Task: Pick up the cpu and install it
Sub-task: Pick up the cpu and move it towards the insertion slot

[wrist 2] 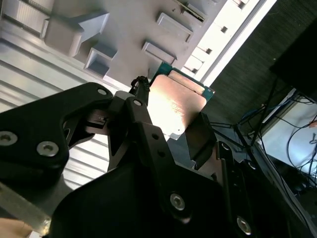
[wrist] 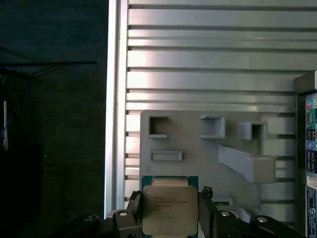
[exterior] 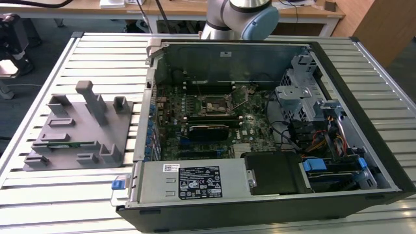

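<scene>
Between the two black fingers of the gripper we see the cpu, clamped by its opposite edges. Its silvery top faces the camera in both wrist views and a thin green rim shows around the metal plate. In the second wrist view the same chip sits tilted between the fingers, catching a bright reflection. We judge the jaws closed on it, with each finger pressing a side.

Beyond the chip lies the grey tray, its raised blocks and rectangular pockets in plain sight. The cpu is held clear of the tray, over the tray's edge as the first wrist view shows it. We find the same tray behind the gripper in the second wrist view.

Under the tray runs the slatted metal table, and past the table's edge we see dark floor.

From the exterior view we see the tray on the exterior view's left, with a thin green memory strip lying in one of its slots. Just beside it on the exterior view's right stands the open computer case. Inside, on the green board, the dark square socket sits framed in metal. Farthest back, the robot arm rises behind the case.
</scene>
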{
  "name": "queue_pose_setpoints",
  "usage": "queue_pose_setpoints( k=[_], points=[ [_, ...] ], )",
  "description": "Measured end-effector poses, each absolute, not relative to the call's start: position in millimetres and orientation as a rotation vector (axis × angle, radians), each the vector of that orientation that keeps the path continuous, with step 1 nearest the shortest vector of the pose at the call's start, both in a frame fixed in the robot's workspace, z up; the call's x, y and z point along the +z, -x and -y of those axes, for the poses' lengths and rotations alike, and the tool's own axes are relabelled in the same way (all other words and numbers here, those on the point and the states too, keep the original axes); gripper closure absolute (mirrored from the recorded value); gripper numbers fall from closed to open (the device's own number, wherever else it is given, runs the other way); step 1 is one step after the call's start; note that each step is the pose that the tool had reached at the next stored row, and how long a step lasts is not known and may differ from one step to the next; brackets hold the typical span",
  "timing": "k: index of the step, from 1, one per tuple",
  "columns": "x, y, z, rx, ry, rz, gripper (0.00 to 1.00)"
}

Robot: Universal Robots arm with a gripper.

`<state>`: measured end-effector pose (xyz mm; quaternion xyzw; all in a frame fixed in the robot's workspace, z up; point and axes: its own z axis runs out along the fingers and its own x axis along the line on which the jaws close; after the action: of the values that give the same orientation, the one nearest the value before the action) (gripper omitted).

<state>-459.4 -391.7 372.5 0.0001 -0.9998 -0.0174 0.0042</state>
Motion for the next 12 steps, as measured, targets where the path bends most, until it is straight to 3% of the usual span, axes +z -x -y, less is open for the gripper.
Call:
queue_pose_setpoints(
  k=[12],
  points=[
    [400.4,459.4,388.3,-0.054,0.0,3.133,0.46]
  ],
)
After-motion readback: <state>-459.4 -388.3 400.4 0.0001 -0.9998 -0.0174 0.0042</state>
